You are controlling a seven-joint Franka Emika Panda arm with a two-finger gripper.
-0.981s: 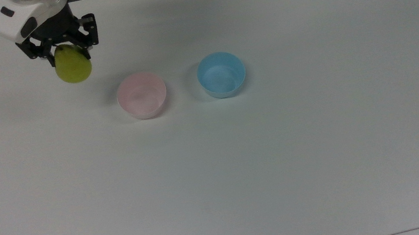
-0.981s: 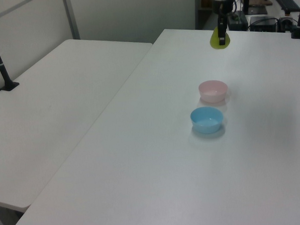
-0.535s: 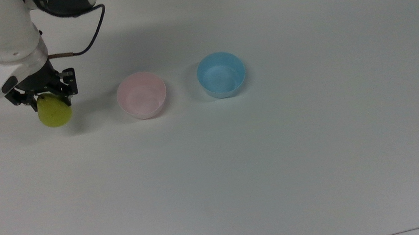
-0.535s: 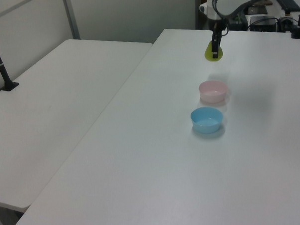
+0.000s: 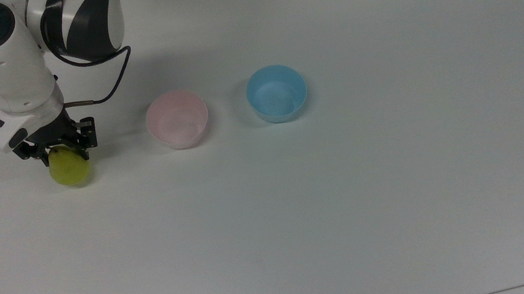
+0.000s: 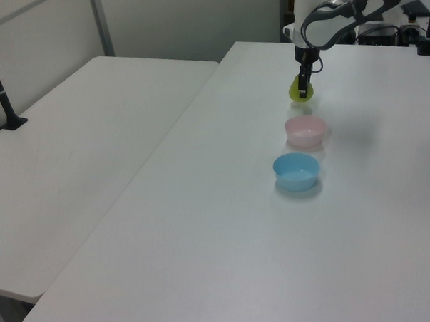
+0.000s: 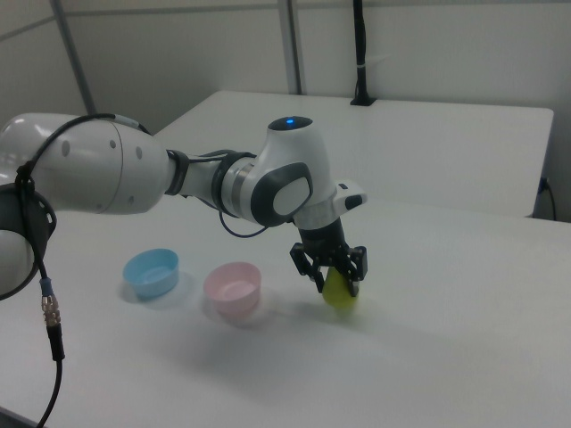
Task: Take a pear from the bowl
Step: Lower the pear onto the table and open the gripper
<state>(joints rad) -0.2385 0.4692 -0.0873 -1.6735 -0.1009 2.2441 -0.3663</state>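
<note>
The yellow-green pear [image 5: 69,170] [image 6: 298,92] [image 7: 338,291] hangs in my gripper [image 5: 62,153] [image 6: 302,86] [image 7: 334,271], which is shut on its upper part. It is low over the white table, at or just above the surface, well to the top view's left of the bowl. The pale pink bowl [image 5: 177,119] [image 6: 305,130] [image 7: 233,289] stands empty. In the right view the pear is to the right view's right of that bowl.
A light blue bowl [image 5: 277,93] [image 6: 297,171] [image 7: 151,272] stands empty beside the pink one, to the top view's right. My white arm [image 5: 11,67] reaches in from the top view's upper left. A second table [image 6: 79,145] adjoins at the left view's left.
My gripper has carried the pear down and toward the top view's lower left, from high over the table to just above its surface. Both bowls stayed put.
</note>
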